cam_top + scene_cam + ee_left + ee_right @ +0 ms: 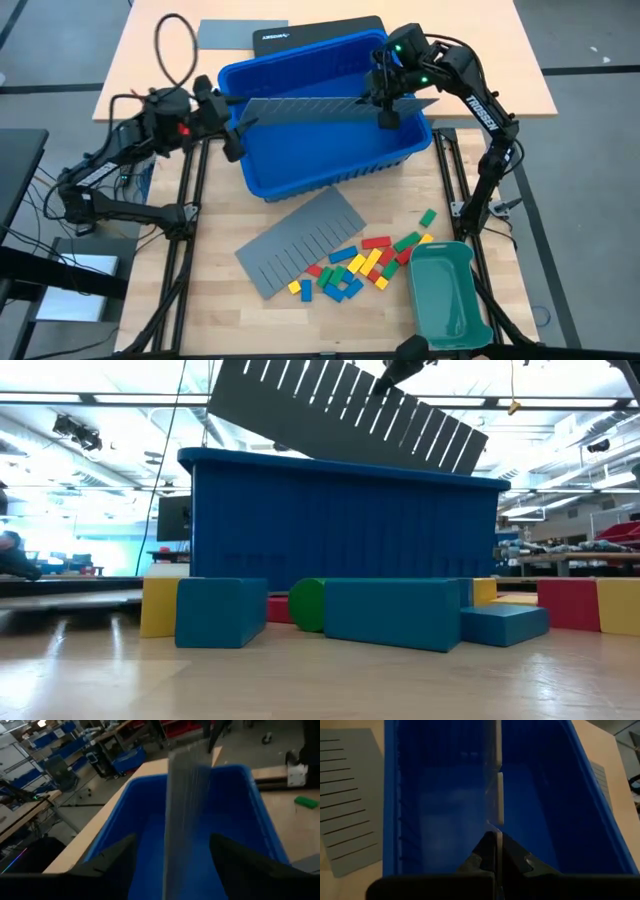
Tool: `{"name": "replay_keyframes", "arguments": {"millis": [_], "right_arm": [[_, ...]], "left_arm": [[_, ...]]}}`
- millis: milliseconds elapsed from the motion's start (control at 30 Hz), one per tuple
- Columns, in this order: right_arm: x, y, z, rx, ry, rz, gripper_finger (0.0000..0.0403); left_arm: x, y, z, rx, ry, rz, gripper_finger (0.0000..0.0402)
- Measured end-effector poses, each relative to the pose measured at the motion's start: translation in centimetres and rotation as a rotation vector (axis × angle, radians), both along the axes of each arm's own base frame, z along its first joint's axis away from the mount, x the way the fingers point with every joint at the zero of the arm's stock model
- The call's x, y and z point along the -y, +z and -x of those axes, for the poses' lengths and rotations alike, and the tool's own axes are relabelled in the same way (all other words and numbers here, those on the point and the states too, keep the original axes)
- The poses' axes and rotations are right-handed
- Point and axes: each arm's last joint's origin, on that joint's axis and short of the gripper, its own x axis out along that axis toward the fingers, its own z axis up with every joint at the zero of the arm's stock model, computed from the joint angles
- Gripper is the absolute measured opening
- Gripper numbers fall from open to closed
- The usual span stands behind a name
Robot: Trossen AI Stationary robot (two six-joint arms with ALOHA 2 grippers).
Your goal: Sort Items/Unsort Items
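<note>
Overhead, a grey slotted divider [310,108] hangs tilted above a blue bin [330,160].
Right gripper [388,117] pinches its edge; left gripper [238,133] stands spread around its other end.

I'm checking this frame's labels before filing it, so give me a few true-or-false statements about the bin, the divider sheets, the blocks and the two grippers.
1. The right gripper is shut on the grey slotted divider sheet held over the blue plastic bin. True.
2. The left gripper clamps that sheet's other end. False: its jaws stand open on either side of the sheet.
3. The small red, yellow, green and blue toy blocks lie inside the bin. False: they lie on the wooden table.
4. A second grey slotted sheet lies flat on the table. True.
5. The teal-green plastic tray holds blocks. False: none show in it.
</note>
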Motion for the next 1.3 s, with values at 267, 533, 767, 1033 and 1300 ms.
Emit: {"name": "replay_keyframes", "arguments": {"millis": [267,533,767,1033,1300], "right_arm": [[-0.3,0.0,-0.2,0.003,0.025,0.000,0.0000],[-0.2,0.2,-0.4,0.027,0.018,0.012,0.0003],[0.0,1.5,-0.6,0.144,-0.068,0.049,0.0033],[-2.4,5.8,2.2,0.355,-0.136,0.179,0.0090],[-4.5,7.0,4.4,0.381,-0.124,0.162,0.0152]], "left_arm": [[-0.7,-0.7,-1.7,-0.053,-0.008,-0.022,0.0247],[-1.4,-1.1,-3.5,-0.066,-0.026,-0.047,0.0038],[-1.9,-0.9,-4.2,-0.029,0.047,-0.079,0.0007],[-1.6,1.6,-1.1,0.148,0.108,-0.125,0.0004],[-1.2,2.0,-0.4,0.162,0.055,-0.141,0.0002]]}}
